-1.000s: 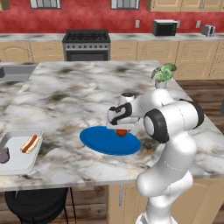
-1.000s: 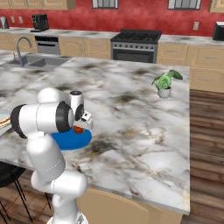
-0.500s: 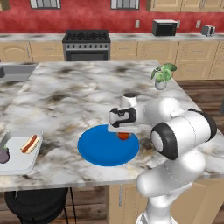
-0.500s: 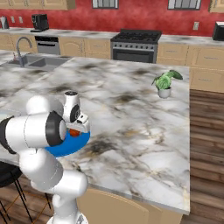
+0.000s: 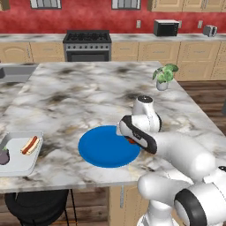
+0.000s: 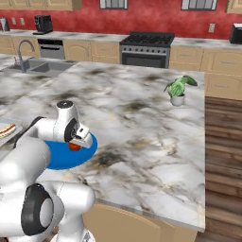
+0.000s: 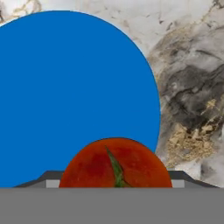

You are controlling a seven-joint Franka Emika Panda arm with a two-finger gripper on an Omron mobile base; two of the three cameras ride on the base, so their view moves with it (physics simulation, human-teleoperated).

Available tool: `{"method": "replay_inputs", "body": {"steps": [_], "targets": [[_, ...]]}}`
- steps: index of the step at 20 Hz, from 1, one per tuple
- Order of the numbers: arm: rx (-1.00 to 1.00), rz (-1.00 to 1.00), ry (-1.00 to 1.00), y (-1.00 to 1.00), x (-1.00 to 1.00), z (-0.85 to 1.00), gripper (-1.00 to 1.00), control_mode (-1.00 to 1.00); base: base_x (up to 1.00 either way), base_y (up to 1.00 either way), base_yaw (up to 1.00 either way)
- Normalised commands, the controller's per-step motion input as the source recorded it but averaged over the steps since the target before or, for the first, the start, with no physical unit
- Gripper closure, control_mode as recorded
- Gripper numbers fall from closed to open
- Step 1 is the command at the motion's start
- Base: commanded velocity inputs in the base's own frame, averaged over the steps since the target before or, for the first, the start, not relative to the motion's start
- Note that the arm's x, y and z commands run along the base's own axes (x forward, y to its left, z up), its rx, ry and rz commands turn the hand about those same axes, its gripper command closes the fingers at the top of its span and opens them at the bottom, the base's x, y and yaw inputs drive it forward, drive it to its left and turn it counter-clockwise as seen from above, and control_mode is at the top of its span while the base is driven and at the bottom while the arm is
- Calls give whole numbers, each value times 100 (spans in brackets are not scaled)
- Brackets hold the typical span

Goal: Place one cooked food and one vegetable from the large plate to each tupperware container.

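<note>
A: Plate (image 5: pixel 106 148) in left base view: flat on the marble island near the front edge. Light grey tray (image 5: pixel 17 154) well to its left holds a hot dog (image 5: pixel 30 145) and something dark purple (image 5: pixel 3 156).
B: Gripper (image 5: pixel 131 140)?
A: Over the plate's right rim, something red under it.
B: Right base view?
A: Gripper (image 6: pixel 75 145) above the plate (image 6: pixel 59 158), tomato (image 6: pixel 74 147) between the jaws. Potted plant (image 6: pixel 177 90) far side.
B: Hand view?
A: Tomato (image 7: pixel 116 164) sits gripped between the half-open fingers, above the plate (image 7: pixel 74 96) edge.
</note>
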Motion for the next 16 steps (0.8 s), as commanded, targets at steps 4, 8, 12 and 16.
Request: {"method": "replay_inputs", "body": {"steps": [4, 8, 12, 16], "targets": [[-1, 0, -3, -51, -71, 62, 100, -100, 0, 0, 0], [-2, 0, -13, -16, -47, 72, 100, -100, 0, 0, 0], [0, 0, -15, 0, -49, 69, 100, -100, 0, 0, 0], [0, 0, -27, 0, -54, 69, 100, -100, 0, 0, 0]]}}
